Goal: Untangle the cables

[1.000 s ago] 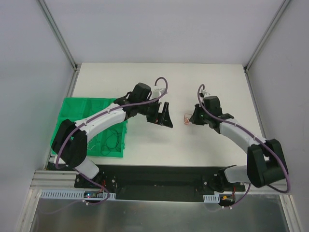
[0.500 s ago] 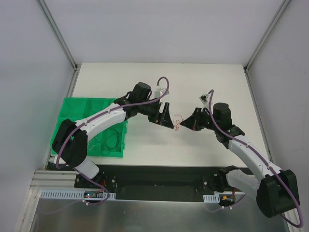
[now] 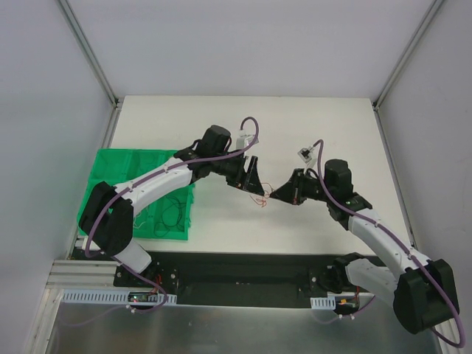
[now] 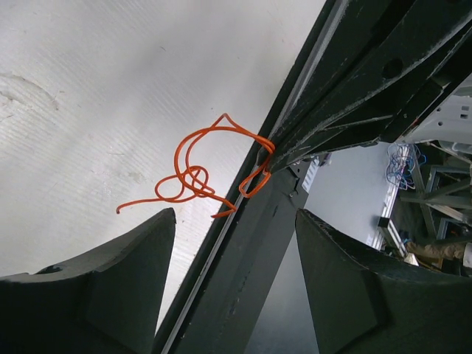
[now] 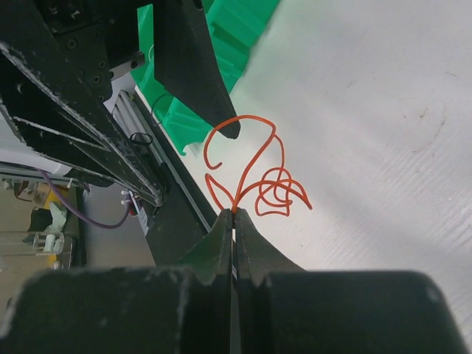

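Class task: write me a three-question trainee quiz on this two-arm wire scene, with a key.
1. True or false: the left gripper is shut on the orange wire.
2. What pinches the wire? A the left gripper, B the right gripper, C nothing.
3. Fill in: the green bin lies on the ____ arm's side.
Key: 1 false; 2 B; 3 left.

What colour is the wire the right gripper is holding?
The wire is orange, clearest in right wrist view.

No words, numbers, labels or signs clear enough to read in any view. Nothing readable anywhere.
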{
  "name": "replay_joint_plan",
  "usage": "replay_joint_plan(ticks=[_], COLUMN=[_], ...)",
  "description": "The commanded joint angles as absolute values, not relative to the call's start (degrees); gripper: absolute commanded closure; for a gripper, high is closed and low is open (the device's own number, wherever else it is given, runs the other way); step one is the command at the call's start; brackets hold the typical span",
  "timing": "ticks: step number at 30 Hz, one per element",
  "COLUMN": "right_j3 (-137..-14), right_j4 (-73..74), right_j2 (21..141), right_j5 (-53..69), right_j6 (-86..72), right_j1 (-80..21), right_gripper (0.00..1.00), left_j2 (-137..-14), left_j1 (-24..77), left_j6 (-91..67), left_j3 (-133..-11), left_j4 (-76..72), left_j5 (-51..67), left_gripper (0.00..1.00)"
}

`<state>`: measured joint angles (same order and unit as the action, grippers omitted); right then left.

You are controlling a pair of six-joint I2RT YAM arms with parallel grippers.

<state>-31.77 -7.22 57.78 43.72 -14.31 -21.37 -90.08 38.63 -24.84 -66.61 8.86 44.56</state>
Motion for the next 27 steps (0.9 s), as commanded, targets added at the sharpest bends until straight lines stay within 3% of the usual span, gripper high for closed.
replay_joint_plan(ticks=[1,6,10,13,17,21,22,24,27], right_j3=[-31.55,-31.55,-31.38,-31.38,-34.00,-36.38,-36.82,-37.61,-37.79], right_j4=[-11.25,-11.43,-11.69,-10.64,-1.35,6.93,7.99,10.36,12.65], right_j2=[56.25,55.90,55.37,55.72,57.73,60.99,61.87,63.62,65.56], right_j5=[46.49,47.46,47.29,45.98,35.88,27.08,26.55,23.66,14.62], right_j6=[-13.80,-13.19,-12.57,-11.78,-8.01,-6.59,-6.59,-7.38,-11.23], right_j1=[-22.58,-24.08,-25.13,-25.31,-25.57,-25.93,-25.93,-26.36,-28.47], right_gripper=[0.99,0.99,0.99,0.99,0.97,0.86,0.72,0.53,0.47], left_j2=[-89.30,-89.38,-88.60,-87.02,-84.99,-84.46,-84.55,-84.90,-85.43], left_j1=[38.76,38.76,38.76,38.76,38.85,39.11,39.29,39.37,39.38], left_j6=[-24.26,-23.91,-21.89,-20.13,-18.46,-18.28,-18.37,-19.15,-22.40], left_j3=[-68.38,-68.38,-68.73,-68.38,-67.68,-67.41,-67.24,-67.06,-66.97], left_j4=[7.65,8.00,9.14,9.93,9.93,9.93,9.93,9.93,10.11], left_j5=[45.97,45.79,45.01,41.85,39.12,38.15,37.80,37.09,34.98], left_gripper=[0.36,0.49,0.73,0.99,1.00,1.00,1.00,1.00,1.00])
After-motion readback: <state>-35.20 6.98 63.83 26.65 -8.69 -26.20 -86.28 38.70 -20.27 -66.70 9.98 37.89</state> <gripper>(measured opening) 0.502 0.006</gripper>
